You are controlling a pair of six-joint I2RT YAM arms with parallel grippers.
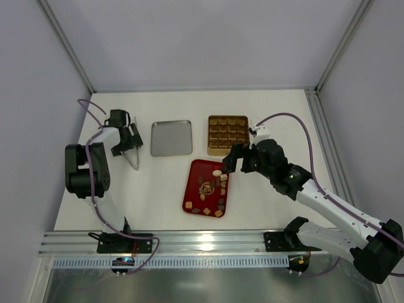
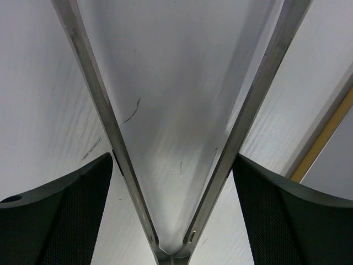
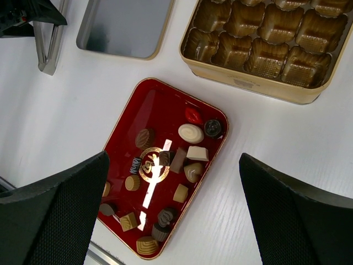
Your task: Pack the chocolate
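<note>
- Choc (image 3: 177, 160): small loose pieces, all lying in tray (image 3: 124, 118). Tan, cream, dk brown; square, round, oval shapes. In top view most sit along tray's right side & near end.
- Tray: red, rect., gold rim, flat on surface (image 1: 164, 189), roughly mid-surface.
- Tin (image 3: 259, 91): gold, square, gridded cups. Just beyond tray's far end, narrow gap, not touching.
- Lid (image 1: 171, 137): grey metal, flat, rim up. Left of tin, apart from it.
- Tongs (image 2: 110, 143): steel, V-shape, left of lid, apart from lid. Joined end points toward near edge in top view.
- L fingers (image 2: 60, 215): spread wide, one each side of tongs. Each tong arm runs right at a finger's inner edge. Can't tell if they press the arms or just sit beside, so grip unclear.
- R fingers (image 3: 60, 215): spread as wide as they go, nothing between them, nothing held. They hang above tray's far-right part. In wrist view, tray & choc show below in the gap.
- R arm reaches diag. from near-right base toward centre. L arm folded up at left side.
</note>
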